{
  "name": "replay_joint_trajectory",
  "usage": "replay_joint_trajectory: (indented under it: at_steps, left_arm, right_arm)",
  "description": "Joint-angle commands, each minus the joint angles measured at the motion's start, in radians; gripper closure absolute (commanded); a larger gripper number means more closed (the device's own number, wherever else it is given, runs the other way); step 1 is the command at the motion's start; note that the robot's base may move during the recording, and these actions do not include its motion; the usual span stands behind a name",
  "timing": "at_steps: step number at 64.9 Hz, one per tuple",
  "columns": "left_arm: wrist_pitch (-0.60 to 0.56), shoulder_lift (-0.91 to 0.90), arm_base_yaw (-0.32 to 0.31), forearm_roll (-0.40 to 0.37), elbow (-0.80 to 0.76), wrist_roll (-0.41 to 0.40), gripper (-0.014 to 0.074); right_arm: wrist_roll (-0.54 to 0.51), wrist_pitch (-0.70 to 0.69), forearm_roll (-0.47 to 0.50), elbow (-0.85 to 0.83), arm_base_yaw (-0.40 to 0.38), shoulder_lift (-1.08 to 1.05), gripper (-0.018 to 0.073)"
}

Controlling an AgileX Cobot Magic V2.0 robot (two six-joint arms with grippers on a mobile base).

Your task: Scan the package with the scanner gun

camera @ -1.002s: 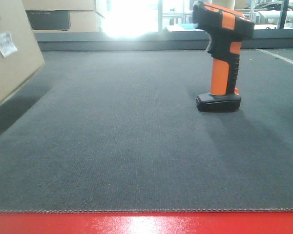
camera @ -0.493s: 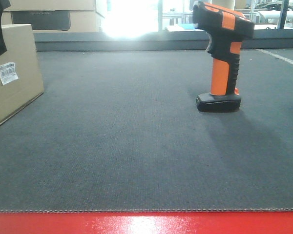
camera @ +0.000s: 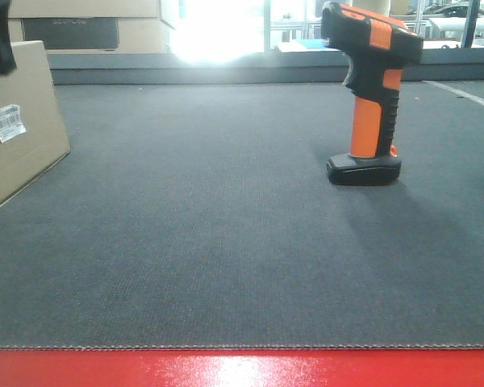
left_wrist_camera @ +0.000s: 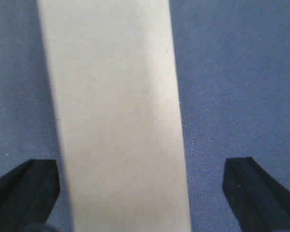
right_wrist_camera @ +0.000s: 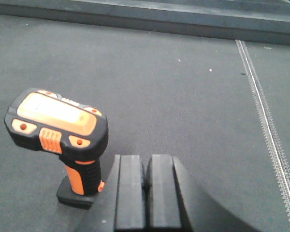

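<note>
The left gripper (left_wrist_camera: 145,193) has its jaws spread wide on either side of the package (left_wrist_camera: 116,116), not touching it. The right gripper (right_wrist_camera: 146,193) has its jaws pressed together, empty, just beside the scanner gun (right_wrist_camera: 63,135), which stands upright on the grey surface (camera: 226,242)

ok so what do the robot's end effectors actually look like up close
Both are matte black. The left end effector shows two blocky, angular fingertips at the frame's lower corners. The right end effector shows two flat rectangular pads on a rounded black body. No cables or markings show.
</note>
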Motion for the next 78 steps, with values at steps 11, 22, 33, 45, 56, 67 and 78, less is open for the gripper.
replay_joint_trajectory:
  at_steps: [11, 22, 33, 45, 56, 67, 78]
  left_arm:
    - [-0.002, -0.183, -0.003, -0.002, 0.005, -0.013, 0.0057]
    - [-0.024, -0.339, -0.003, -0.002, 0.118, -0.015, 0.033]
    - [-0.171, -0.514, -0.003, -0.002, 0.298, -0.015, 0.0603]
    - [-0.388, -0.723, -0.003, 0.002, 0.559, -0.015, 0.0708]
    - [-0.682, -0.947, -0.003, 0.004, 0.843, -0.015, 0.0707]
    - [-0.956, -1.178, -0.003, -0.002, 1.097, -0.015, 0.0707]
    - [-1.13, -1.368, -0.003, -0.002, 1.278, -0.015, 0.0707]
  right_arm:
    - [-0.002, 0.009, -0.013, 0.058, -0.007, -0.045, 0.0722]
    - [-0.002, -0.027, -0.009, 0.185, -0.007, -0.121, 0.0722]
    - [-0.002, -0.054, 0.003, 0.302, -0.007, -0.227, 0.0722]
    - [-0.002, -0.056, 0.032, 0.376, -0.007, -0.388, 0.0722]
    - [-0.002, -0.056, 0.037, 0.418, -0.007, -0.543, 0.0722]
    - [-0.002, -0.056, 0.037, 0.435, -0.007, -0.669, 0.0722]
    - [-0.002, -0.056, 0.037, 0.435, -0.007, -0.714, 0.0722]
